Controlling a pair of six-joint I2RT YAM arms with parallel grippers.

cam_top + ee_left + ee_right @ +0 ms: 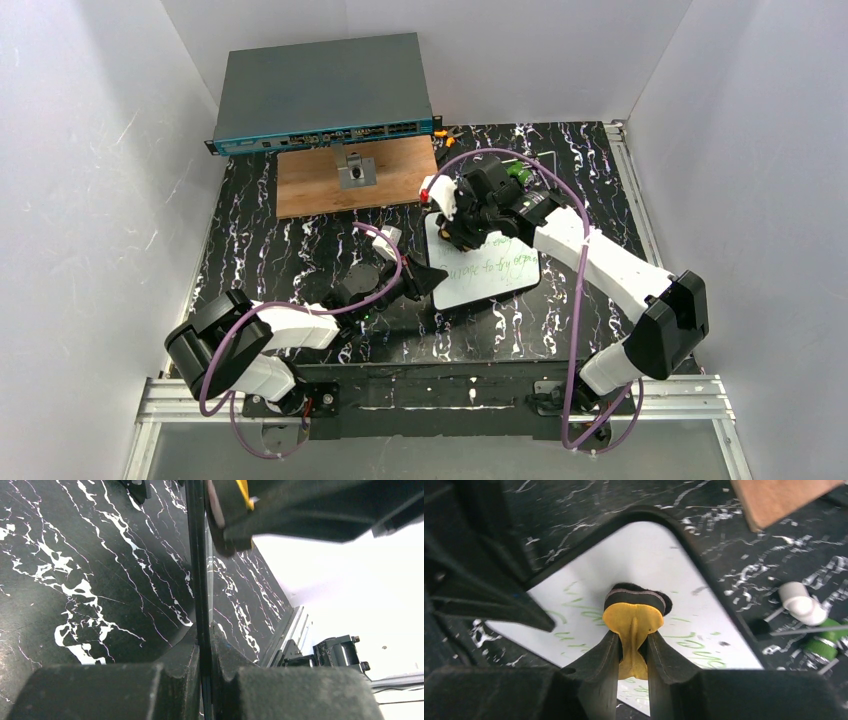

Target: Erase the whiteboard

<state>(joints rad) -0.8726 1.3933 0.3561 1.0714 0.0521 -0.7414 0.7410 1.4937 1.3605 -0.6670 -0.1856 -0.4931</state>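
held up above the black white-veined table (290, 250) by the left gripper: one whiteboard (505, 280), small, glossy, rounded corners, thin dark rim, set a little askew. green handwriting runs in lines across its white face.

left gripper (432, 280): at the whiteboard's left edge. fingers (175, 675) pressed together on the rim; in the left wrist view the rim stands as a thin dark strip pinched between the two pads.

right gripper (632, 639): above the whiteboard's far-left part, pointing down at it. fingers clamped on a yellow eraser (631, 617), one on each side of its narrow upper part. the eraser's dark felt face meets the white surface, among the green lines near the rounded far-left corner. green writing shows on both sides of the felt.

wooden board (350, 180): brown, flat, on the table to the far left of the whiteboard, apart from it. a small metal piece (357, 172) stands on it near the middle.

grey box (325, 90): wide and flat, with a row of ports along its front, beyond the wooden board as seen from the whiteboard, its front edge over the wooden board's far edge.

green pen (828, 642): on the table just off the whiteboard's far edge, with a white stub (804, 604) beside it; whether the two are joined cannot be told.

small orange bits (445, 132): further beyond the whiteboard, near the grey box's right corner; too small to identify.
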